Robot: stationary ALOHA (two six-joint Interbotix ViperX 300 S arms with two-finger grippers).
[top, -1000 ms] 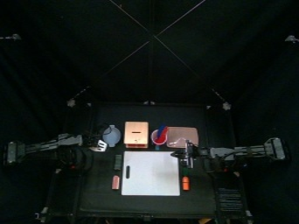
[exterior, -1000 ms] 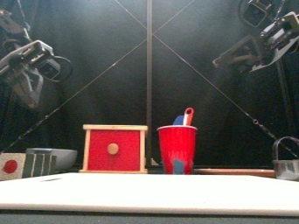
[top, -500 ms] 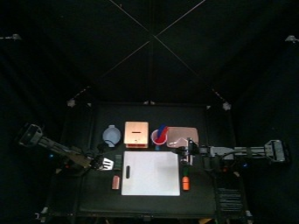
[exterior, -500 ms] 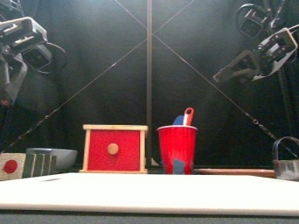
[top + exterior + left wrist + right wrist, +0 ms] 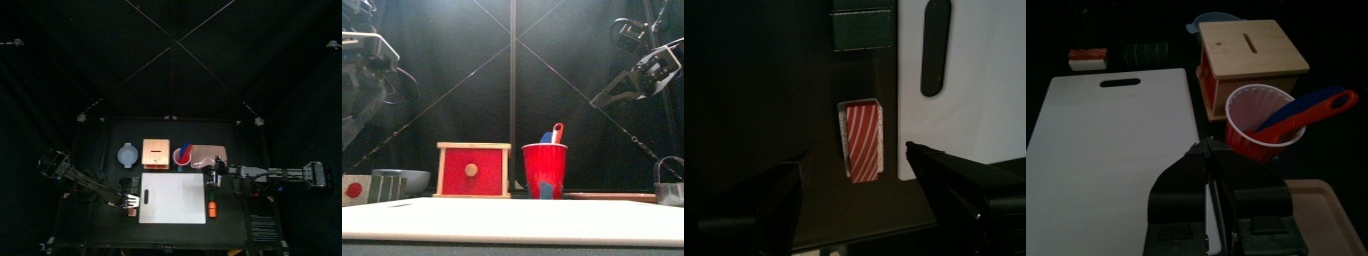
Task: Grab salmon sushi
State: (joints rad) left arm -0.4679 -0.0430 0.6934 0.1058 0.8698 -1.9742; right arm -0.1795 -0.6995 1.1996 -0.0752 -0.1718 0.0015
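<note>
The salmon sushi (image 5: 862,153), a small oblong orange-brown piece with pale stripes, lies on the black table just left of the white board (image 5: 971,90). In the top view the sushi (image 5: 132,209) sits by the board's (image 5: 174,200) front-left corner. My left gripper (image 5: 855,162) hangs above it, open, one jaw on each side, not touching. In the top view the left gripper (image 5: 130,199) is right over the piece. My right gripper (image 5: 1205,150) is shut and empty above the board's right edge, beside the red cup (image 5: 1264,122).
A brighter orange-red piece (image 5: 211,209) lies right of the board. Behind the board stand a wooden slotted box (image 5: 156,152), a grey bowl (image 5: 127,153), the cup with a blue-red spoon (image 5: 552,135) and a tan tray (image 5: 214,154). A dark block (image 5: 862,30) lies beyond the sushi.
My left arm has swung from the table's left side toward the front, bringing the open gripper down over the sushi. The right arm has barely moved.
</note>
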